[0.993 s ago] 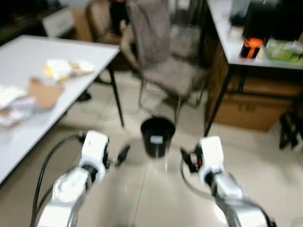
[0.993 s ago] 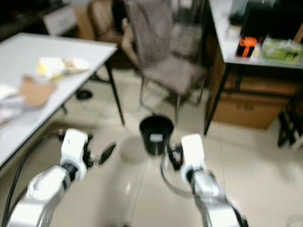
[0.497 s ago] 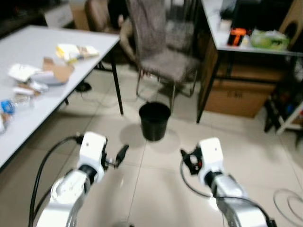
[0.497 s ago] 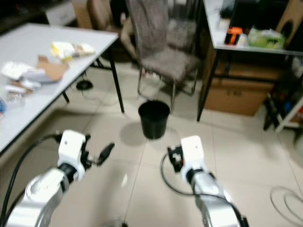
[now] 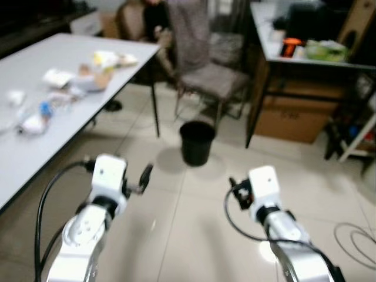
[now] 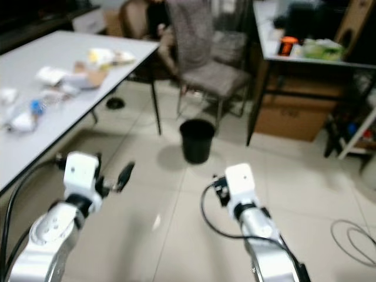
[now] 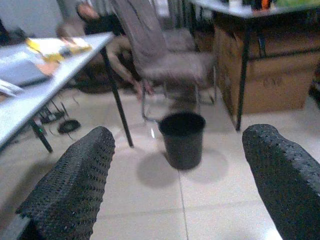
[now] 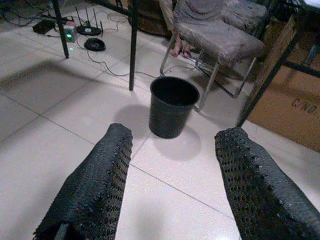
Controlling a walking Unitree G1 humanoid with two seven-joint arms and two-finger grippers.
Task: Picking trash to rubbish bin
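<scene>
Both my arms are raised over the tiled floor, facing the black bin (image 5: 197,143).
My left end effector (image 7: 175,185) has its fingers spread wide apart with nothing between them, and my right end effector (image 8: 172,187) is likewise spread and holds nothing. The bin stands upright on the floor (image 5: 176,223) ahead of me, between both arms, just in front of a grey chair (image 5: 214,76). The trash (image 5: 70,88), wrappers, paper and a bottle, lies scattered on the white counter (image 5: 35,135) to my left, well apart from the bin. A cardboard box (image 5: 288,120) sits under the counter on my right.
</scene>
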